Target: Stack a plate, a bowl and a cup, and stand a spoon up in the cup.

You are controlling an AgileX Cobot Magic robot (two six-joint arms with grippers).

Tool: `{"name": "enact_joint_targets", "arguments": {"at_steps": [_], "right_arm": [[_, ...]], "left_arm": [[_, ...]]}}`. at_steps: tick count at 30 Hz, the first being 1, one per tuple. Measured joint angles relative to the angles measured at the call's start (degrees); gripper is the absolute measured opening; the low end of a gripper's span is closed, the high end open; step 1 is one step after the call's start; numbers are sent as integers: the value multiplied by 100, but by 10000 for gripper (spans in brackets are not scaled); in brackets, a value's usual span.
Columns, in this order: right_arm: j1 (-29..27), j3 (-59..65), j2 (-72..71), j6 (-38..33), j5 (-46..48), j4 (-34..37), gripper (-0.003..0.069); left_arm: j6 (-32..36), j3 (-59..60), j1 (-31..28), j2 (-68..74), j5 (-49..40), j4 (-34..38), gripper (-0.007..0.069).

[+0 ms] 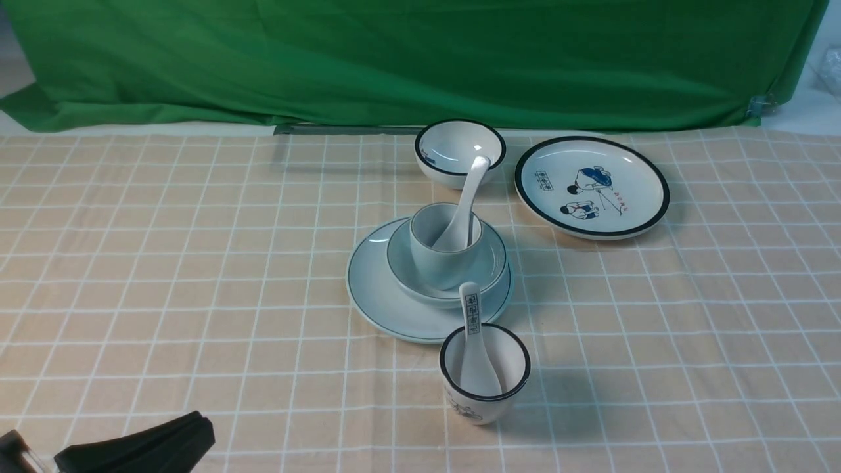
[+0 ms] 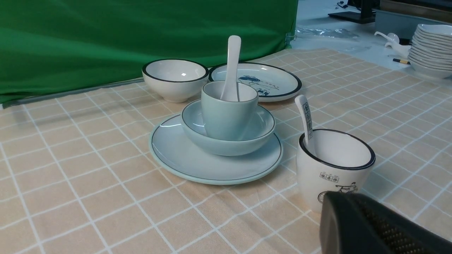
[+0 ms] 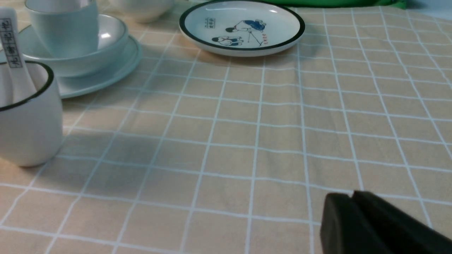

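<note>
Stack built, spoon standing in cup; arms drawn back off the crockery.

Front view: plate (image 1: 378, 295) near mid-tabletop, bowl (image 1: 489, 266) on it, cup (image 1: 441, 253) in bowl, spoon (image 1: 465, 203) leaning inside cup toward the far edge. Left gripper (image 1: 190, 430) well above the table by the near left corner, pressed together, holding nothing. Left wrist view: same stack level and steady, patterned cup (image 2: 333, 169) just beside the plate's rim. Right wrist view: right gripper (image 3: 353, 203) near the tabletop's near edge, tips together or barely parted, cannot tell which, nothing between them. Likely only retreat left: best kept low-risk, well apart from the patterned cup and picture plate (image 3: 242, 26).
</note>
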State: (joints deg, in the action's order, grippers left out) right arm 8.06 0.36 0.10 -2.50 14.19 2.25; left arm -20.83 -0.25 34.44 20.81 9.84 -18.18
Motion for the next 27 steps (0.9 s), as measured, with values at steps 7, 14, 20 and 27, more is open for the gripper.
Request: {"name": "enact_joint_targets", "arguments": {"at_steps": [7, 14, 20, 27], "right_arm": [[0, 0, 0, 0, 0, 0, 90], [0, 0, -2, 0, -5, 5, 104], [0, 0, -2, 0, -5, 5, 118], [0, 0, -2, 0, -5, 5, 125]], "left_arm": [[303, 0, 0, 0, 356, 179, 4], [1970, 0, -719, -252, 402, 1608, 4], [2347, 0, -2566, -1162, -121, 2299, 4], [2368, 57, -3784, -2061, -1879, 2505, 4]]}}
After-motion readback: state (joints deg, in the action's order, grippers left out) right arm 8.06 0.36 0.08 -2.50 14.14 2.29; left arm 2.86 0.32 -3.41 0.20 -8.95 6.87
